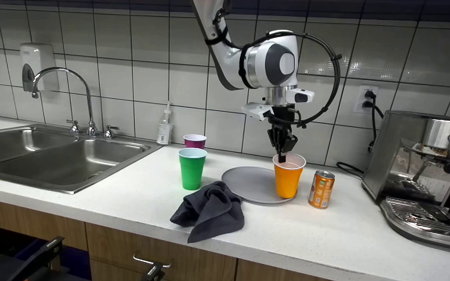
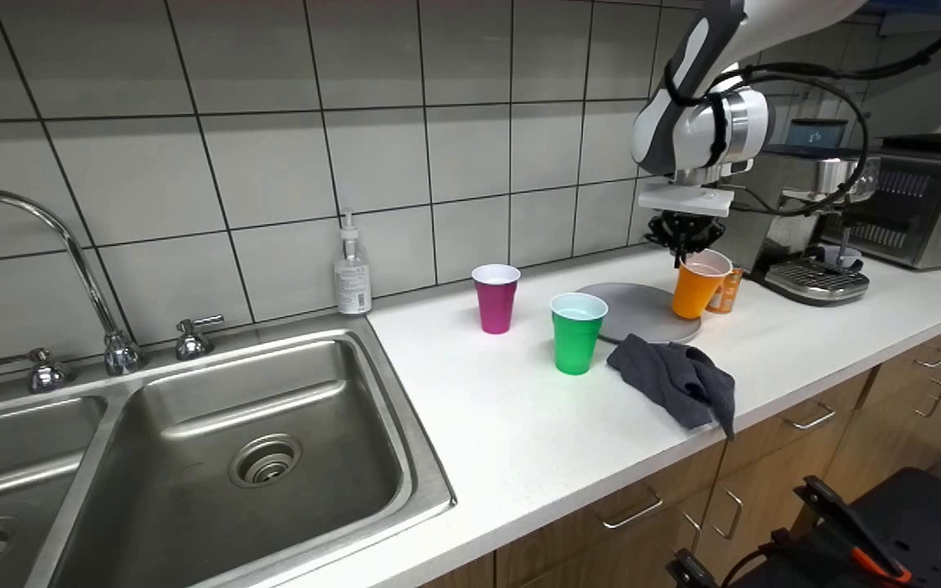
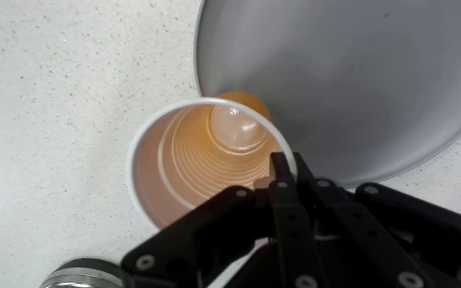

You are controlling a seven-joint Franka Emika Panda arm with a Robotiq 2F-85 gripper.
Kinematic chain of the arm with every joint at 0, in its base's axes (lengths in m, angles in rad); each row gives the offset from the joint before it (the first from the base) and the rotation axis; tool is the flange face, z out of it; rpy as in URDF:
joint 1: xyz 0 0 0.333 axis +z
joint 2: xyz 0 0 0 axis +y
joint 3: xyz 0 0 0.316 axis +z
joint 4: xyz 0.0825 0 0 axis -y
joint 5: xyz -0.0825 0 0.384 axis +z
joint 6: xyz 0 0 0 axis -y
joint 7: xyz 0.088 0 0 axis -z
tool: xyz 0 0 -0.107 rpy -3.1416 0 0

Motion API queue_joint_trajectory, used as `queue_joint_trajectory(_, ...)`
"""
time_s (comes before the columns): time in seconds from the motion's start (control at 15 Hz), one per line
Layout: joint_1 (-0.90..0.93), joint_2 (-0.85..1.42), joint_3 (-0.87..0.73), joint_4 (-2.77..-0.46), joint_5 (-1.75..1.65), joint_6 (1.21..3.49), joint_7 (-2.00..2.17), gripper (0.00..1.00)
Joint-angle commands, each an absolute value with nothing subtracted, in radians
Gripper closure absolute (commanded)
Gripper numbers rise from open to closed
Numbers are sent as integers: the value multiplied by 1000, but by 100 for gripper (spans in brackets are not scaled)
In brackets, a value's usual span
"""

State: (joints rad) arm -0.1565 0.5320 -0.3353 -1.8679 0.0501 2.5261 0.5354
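Note:
My gripper is shut on the rim of an orange cup, one finger inside the wall and one outside. White-lined and open at the top, the cup looks empty in the wrist view. It leans slightly in both exterior views. Its base is over the edge of a round grey plate; whether it rests there or hangs just above, I cannot tell. Beside the cup stands an orange can, whose top shows partly at the bottom of the wrist view.
A green cup and a magenta cup stand upright on the sink side of the plate. A crumpled dark cloth lies by the counter's front edge. Around are a soap bottle, the sink and a coffee machine.

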Motion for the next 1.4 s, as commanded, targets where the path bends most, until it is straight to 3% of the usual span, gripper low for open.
queue_joint_trajectory(0.0, -180, 553, -308, -1808, 83, 2454, 508, 99)
queue_joint_trajectory(1.07, -180, 598, -302, -1759, 97, 2399, 516, 99)
queue_joint_trajectory(1.13, -180, 597, -301, -1757, 98, 2398, 517, 70)
queue_joint_trajectory(1.2, -179, 596, -301, -1756, 97, 2397, 517, 69)
queue_joint_trajectory(1.33, -178, 592, -299, -1759, 99, 2400, 517, 56)
